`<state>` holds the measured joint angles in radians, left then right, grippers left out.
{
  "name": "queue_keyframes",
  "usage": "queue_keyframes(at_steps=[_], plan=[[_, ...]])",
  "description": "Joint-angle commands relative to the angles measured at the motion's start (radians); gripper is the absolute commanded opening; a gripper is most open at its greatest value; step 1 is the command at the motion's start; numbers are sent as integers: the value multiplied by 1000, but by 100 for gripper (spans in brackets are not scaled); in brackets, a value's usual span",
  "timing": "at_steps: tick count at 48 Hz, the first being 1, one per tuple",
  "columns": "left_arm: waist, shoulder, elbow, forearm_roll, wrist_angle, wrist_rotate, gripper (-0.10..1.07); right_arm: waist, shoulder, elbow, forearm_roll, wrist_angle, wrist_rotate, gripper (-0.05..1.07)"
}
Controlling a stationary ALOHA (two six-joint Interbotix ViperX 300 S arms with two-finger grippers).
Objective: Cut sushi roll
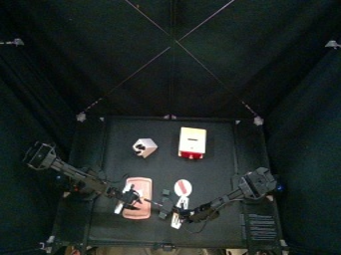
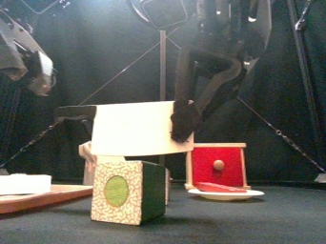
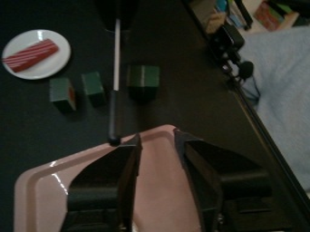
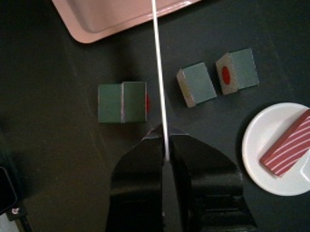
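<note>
The right gripper (image 4: pixel 161 149) is clamped on a knife (image 4: pixel 158 63), whose thin blade reaches over the sushi roll pieces (image 4: pixel 123 100): green-wrapped blocks lying on the black table (image 4: pixel 49 82) between a pink cutting board (image 4: pixel 121 18) and a white plate (image 4: pixel 269 136) holding a red striped slab (image 4: pixel 288 145). The left gripper (image 3: pixel 158 168) hovers over the near end of the cutting board, fingers (image 3: pixel 103 181) apart and empty.
</note>
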<state>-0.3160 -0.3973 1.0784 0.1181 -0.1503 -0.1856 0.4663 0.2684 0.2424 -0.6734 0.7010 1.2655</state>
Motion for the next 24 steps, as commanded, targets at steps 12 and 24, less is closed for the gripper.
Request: queue_keyframes(at_steps=[12,24], plan=[[15,67,-26,32,-55,5,83,2,-52,-34,-15,-12,-2,27],[32,155,-74,43,-57,3,81,2,-51,-34,-15,-12,0,27]])
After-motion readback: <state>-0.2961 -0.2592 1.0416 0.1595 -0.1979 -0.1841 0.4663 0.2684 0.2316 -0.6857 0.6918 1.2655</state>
